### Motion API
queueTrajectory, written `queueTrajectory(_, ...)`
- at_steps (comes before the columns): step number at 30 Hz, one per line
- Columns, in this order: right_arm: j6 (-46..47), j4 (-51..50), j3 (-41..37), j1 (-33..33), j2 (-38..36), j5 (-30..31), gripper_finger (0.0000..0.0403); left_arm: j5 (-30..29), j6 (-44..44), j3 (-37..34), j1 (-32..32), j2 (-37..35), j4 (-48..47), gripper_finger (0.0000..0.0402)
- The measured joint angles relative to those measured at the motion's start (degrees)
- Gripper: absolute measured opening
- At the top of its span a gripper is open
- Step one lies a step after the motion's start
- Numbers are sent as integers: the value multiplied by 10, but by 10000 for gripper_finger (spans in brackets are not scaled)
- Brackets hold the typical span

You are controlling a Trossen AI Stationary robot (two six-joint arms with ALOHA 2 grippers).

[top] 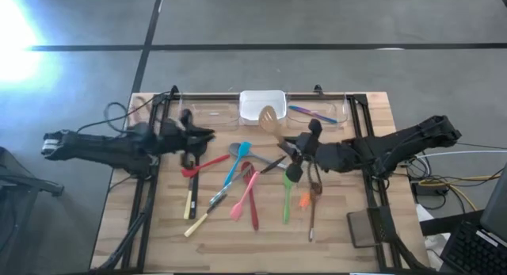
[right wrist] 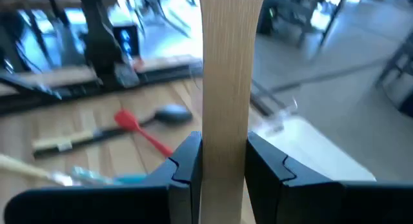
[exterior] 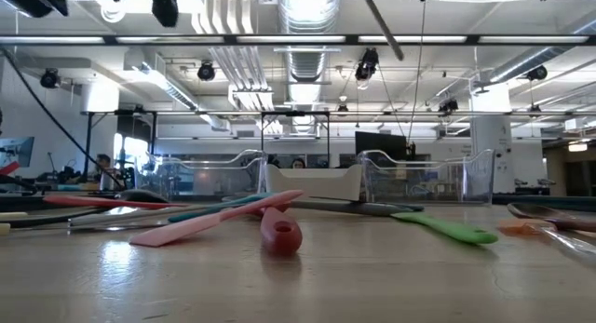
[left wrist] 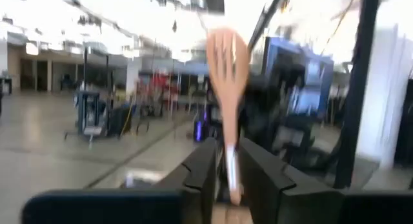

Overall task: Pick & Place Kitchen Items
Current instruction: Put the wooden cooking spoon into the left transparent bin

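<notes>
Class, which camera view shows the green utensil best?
The high view: the green utensil shows except for its far end, lying flat on the table. The low view sees it only from the side, foreshortened. Neither wrist view shows it.

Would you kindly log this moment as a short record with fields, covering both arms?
right pincer: shut on the wooden spatula, above the middle of the table
wooden spatula: head over the white tray in the high view
left pincer: above the table's left part, near the red spatula
loose on table: pink spatula, green utensil, teal utensil, others
clear trays: flank the white tray
</notes>
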Motion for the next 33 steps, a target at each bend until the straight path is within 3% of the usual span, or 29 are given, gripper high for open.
queueTrajectory(6,-68,153,-30,-34,10,-21,72,-17,9,42,1,101,58,178)
queueTrajectory(10,-88,223,-43,-58,33,-20,72,-20,23,84,1,174,94,215)
queueTrajectory(22,-91,238,-13,-80,87,-68,72,-20,46,224,1,326,101,220)
queueTrajectory(26,-97,239,-3,-80,88,-61,72,-38,34,248,1,349,105,218)
queueTrajectory(33,-112,237,2,-79,88,-100,72,-49,29,262,6,368,104,218)
